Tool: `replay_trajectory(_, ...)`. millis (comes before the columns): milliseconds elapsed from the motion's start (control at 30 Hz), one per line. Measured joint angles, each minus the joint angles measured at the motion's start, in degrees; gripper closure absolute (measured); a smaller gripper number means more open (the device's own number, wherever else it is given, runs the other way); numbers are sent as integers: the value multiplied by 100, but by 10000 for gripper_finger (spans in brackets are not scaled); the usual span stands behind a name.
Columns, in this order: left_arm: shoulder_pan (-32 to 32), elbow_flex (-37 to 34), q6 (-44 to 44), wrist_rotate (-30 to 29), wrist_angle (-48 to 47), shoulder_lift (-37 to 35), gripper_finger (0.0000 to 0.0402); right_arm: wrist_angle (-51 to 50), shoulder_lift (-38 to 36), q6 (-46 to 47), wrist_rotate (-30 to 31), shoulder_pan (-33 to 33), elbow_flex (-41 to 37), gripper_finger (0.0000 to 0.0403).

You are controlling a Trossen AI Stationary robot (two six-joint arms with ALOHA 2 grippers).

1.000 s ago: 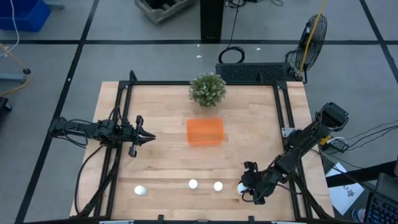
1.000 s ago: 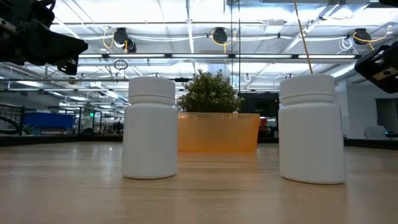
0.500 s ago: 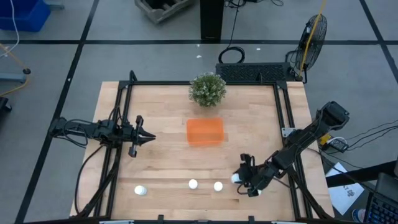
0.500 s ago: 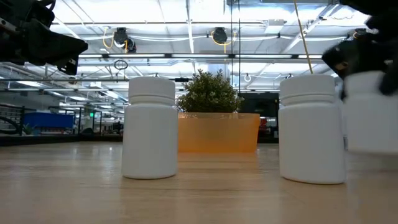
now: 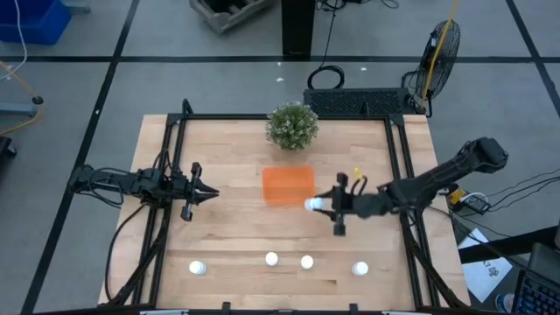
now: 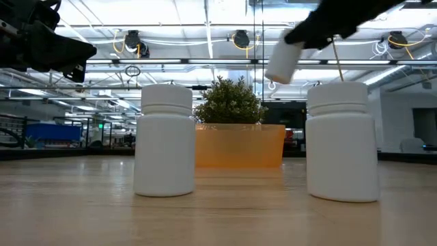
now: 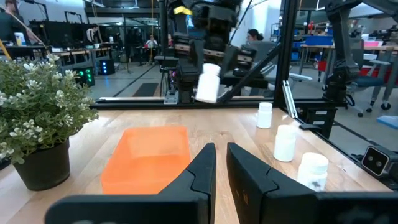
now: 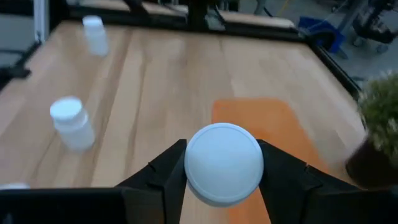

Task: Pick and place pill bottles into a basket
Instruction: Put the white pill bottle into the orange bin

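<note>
Right gripper (image 5: pixel 325 206) clamps a small white round-capped pill bottle (image 5: pixel 312 205), carried in the air just beside the shallow bright-orange plastic basket (image 5: pixel 287 185). Transport step; next: centre over basket, release. Left gripper (image 5: pixel 210 192) waits, fingers nearly closed, empty.

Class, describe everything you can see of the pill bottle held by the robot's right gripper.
The pill bottle is a small white cylinder, plastic by its look, with a round white cap. The right gripper is shut on it, one dark finger on each side. It is carried tilted in the air, base leading, above the table beside the right edge of the orange basket. Nothing else touches it.
</note>
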Motion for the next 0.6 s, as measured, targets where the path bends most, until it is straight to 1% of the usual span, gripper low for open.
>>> replay_trajectory(100, -1, 1, 0, 0, 0, -1, 355, 451, 44, -206, -570, -605, 2, 249)
replay_trajectory(200, -2, 0, 0, 0, 0, 0, 355, 602, 162, -235, -741, -1136, 2, 252)
replay_trajectory(267, 0, 0, 0, 0, -2, 0, 355, 787, 298, -249, -987, -1472, 1, 250)
replay_trajectory(367, -1, 0, -1, 0, 0, -1, 355, 971, 615, -214, -1213, -1828, 44, 246)
replay_trajectory(467, 0, 2, 0, 0, 0, -2, 355, 624, 1089, -210, -1280, -2044, 366, 249)
replay_trajectory(600, 0, 2, -2, 0, -1, -2, 355, -35, 1756, -259, -1278, -2252, 1063, 249)
